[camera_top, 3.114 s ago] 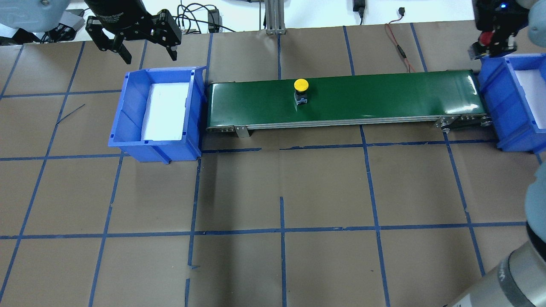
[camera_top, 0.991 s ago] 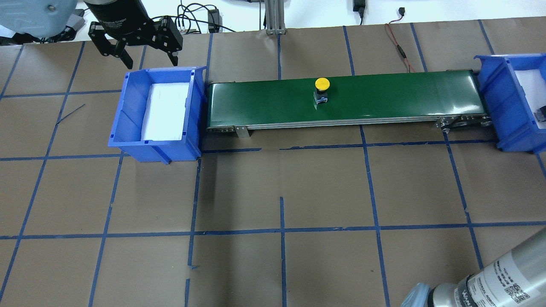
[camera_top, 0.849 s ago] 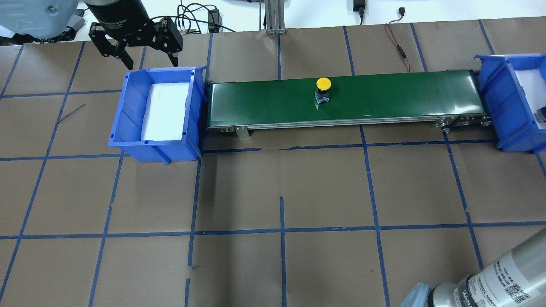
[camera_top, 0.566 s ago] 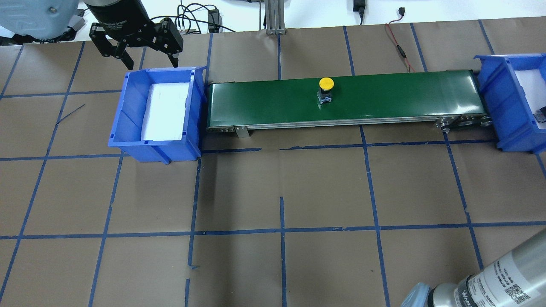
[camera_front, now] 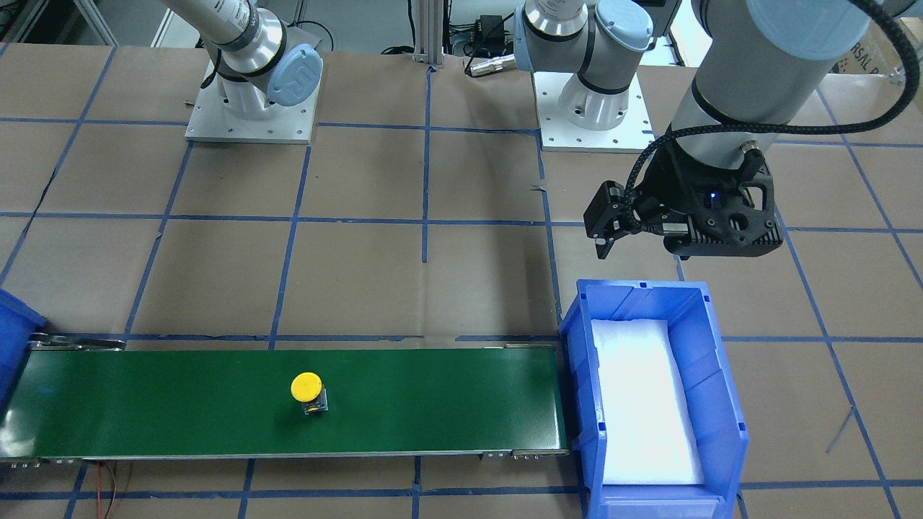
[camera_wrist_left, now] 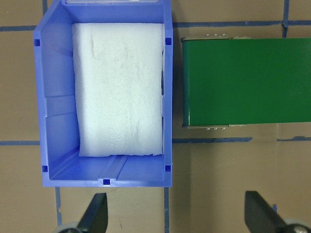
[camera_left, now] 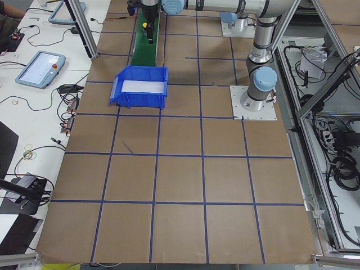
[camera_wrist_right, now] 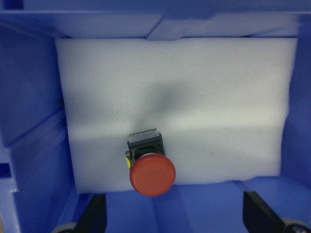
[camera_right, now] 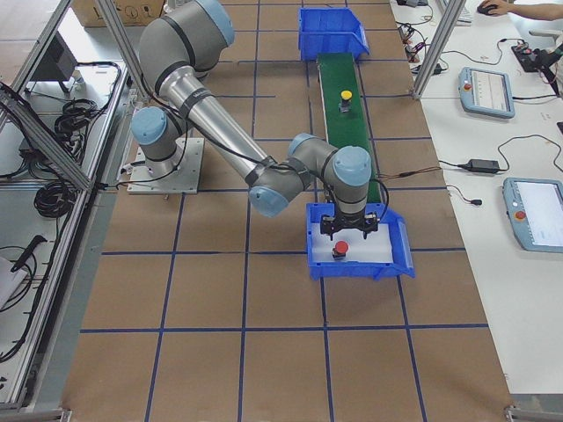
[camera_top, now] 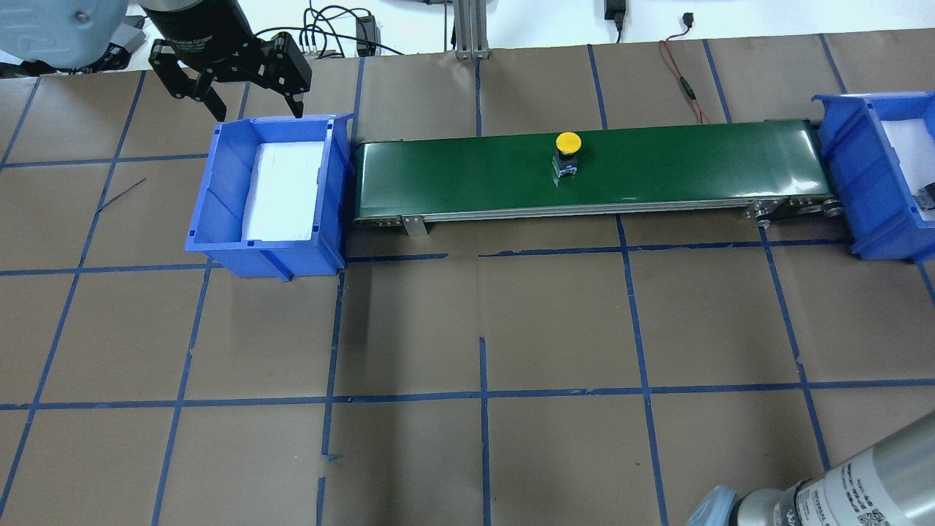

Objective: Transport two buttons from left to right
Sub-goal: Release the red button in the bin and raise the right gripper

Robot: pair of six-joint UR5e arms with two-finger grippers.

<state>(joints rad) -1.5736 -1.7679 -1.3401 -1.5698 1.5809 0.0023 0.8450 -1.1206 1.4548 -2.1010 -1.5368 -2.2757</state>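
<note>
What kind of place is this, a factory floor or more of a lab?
Probably a robotics lab test cell: a paper-covered table marked with a blue tape grid, a short green conveyor running between two blue bins, and teach pendants lying on a side bench.

belt [camera_top: 694, 161]: glossy, smooth
bin [camera_wrist_left: 53, 73]: hard plastic
pad [camera_wrist_left: 119, 87]: matt foam
red button [camera_wrist_right: 152, 174]: smooth plastic cap
table [camera_top: 555, 329]: matt paper

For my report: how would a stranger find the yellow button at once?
Find the long green conveyor belt between two blue bins. The yellow button stands alone near its middle. Its only look-alike, the red button, is inside a bin.
</note>
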